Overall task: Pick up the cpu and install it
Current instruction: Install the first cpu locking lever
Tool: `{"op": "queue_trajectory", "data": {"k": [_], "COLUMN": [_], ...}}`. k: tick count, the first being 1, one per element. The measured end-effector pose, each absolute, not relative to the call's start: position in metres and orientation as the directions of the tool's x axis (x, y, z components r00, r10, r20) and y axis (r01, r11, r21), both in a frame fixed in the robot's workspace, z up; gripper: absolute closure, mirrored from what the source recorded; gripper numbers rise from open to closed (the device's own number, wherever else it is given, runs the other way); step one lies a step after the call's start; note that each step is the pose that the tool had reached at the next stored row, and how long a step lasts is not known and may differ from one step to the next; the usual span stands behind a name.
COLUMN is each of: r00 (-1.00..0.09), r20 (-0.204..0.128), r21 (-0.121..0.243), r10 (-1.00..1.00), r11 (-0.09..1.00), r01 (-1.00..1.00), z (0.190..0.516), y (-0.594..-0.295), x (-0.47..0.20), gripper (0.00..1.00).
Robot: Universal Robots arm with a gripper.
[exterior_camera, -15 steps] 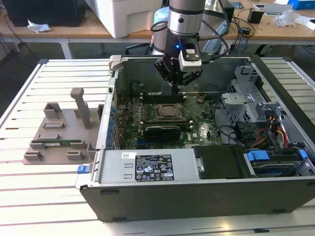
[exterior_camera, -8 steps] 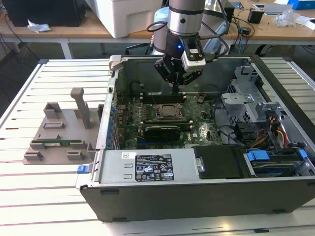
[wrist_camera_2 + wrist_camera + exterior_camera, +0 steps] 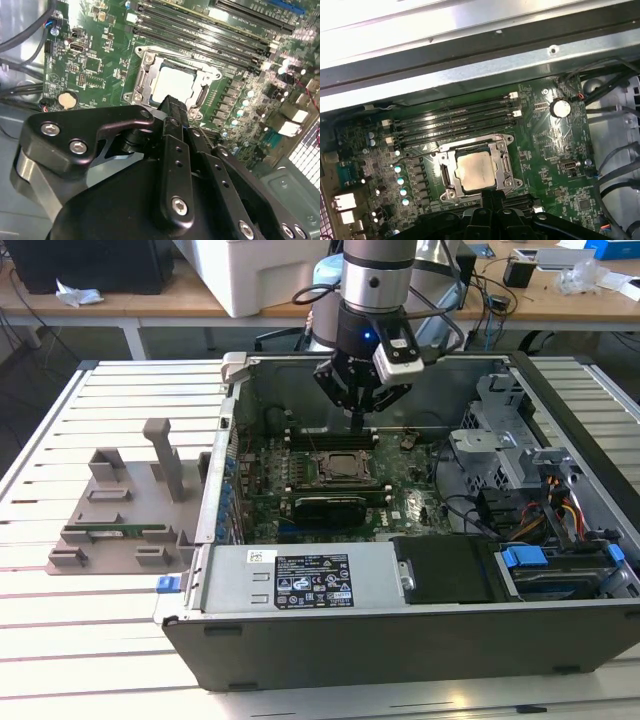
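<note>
Nearest to me is the open computer case [image 3: 420, 610] lying on its side on the slatted white desk [image 3: 90, 640], its power supply [image 3: 300, 578] along the front wall. Beside it, toward the exterior view's left, a grey fixture [image 3: 125, 510] sits on the desk with a thin green memory stick [image 3: 118, 533] resting in it.

Deeper inside the case lies the green motherboard [image 3: 330, 490]. At its middle is the socket [image 3: 476, 170] with its metal frame, and the cpu [image 3: 476, 170] sits flat inside it, silvery top plate facing up; in the second wrist view the cpu [image 3: 172, 85] lies square within the frame. 4 long dark memory slots [image 3: 455, 117] run just beyond the socket.

The pincer [image 3: 358, 418] hangs above the board, just past the socket's far edge, apart from the chip. Its fingers [image 3: 175, 112] are drawn together into 1 narrow tip and hold nothing.

Behind the case stands a cluttered bench [image 3: 560, 285] with cables.
</note>
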State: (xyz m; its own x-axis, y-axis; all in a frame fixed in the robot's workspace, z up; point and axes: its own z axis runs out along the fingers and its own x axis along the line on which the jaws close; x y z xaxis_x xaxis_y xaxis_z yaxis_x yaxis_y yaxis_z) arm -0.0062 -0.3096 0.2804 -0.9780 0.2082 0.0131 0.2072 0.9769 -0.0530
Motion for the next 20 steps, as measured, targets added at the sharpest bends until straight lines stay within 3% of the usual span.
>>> {"op": "queue_trajectory", "data": {"k": [20], "r00": [-1.000], "r20": [0.013], "r21": [-0.053], "r10": [-0.005], "r11": [0.999], "r01": [-0.005], "z": [0.2804], "y": [-0.3096], "x": [-0.0062], "gripper": [0.89]}}
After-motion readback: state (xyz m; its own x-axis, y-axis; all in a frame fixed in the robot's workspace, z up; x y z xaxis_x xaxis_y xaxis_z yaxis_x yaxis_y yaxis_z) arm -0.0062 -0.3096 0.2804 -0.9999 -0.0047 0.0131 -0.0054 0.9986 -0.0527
